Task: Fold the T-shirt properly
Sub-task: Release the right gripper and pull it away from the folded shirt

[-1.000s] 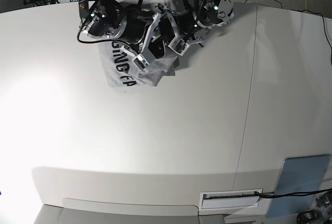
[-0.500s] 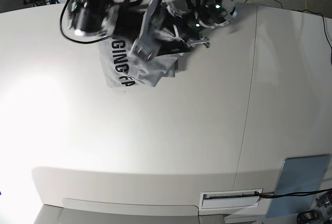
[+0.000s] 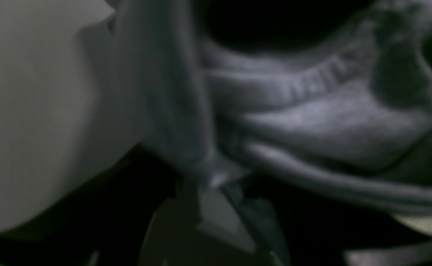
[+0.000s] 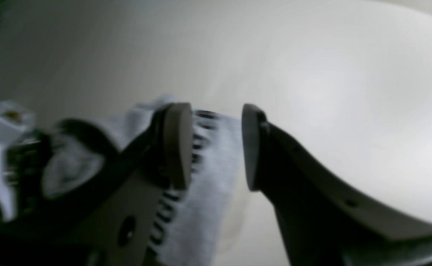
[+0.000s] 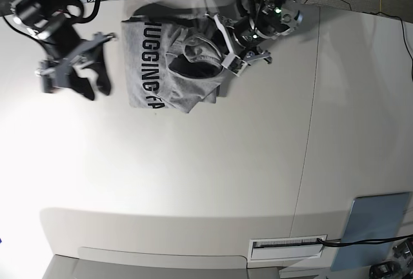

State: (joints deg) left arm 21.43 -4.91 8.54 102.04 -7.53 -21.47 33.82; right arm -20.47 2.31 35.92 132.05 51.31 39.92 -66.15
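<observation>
Nearest you in the base view, the front edge of the bench (image 5: 193, 182) has a white-framed cable slot (image 5: 287, 245), and a bluish-grey flat panel (image 5: 374, 224) lies at the front corner beside it. The wide middle of the bench shows only a bright glare patch and a seam running front to back.

Farther in, your right gripper (image 5: 72, 75) hangs above the bench on that view's left, apart from the cloth. Its wrist camera shows the two fingers (image 4: 179, 144) spread with clear daylight between them and nothing held; the gripper is open. Through the gap you see a strip of grey fabric with black lettering below.

At the far side lies the T-shirt (image 5: 161, 66), a heather-grey bundle, partly folded and rumpled, with black block letters running along its left portion. A bunched fold with a dark hollow sits near its right edge.

Your left gripper (image 5: 235, 56) is at that right edge of the T-shirt, raised above the bench. Its wrist camera is dark and blurred, filled by a grey hem and folds (image 3: 312, 122). The gripper is part open.
</observation>
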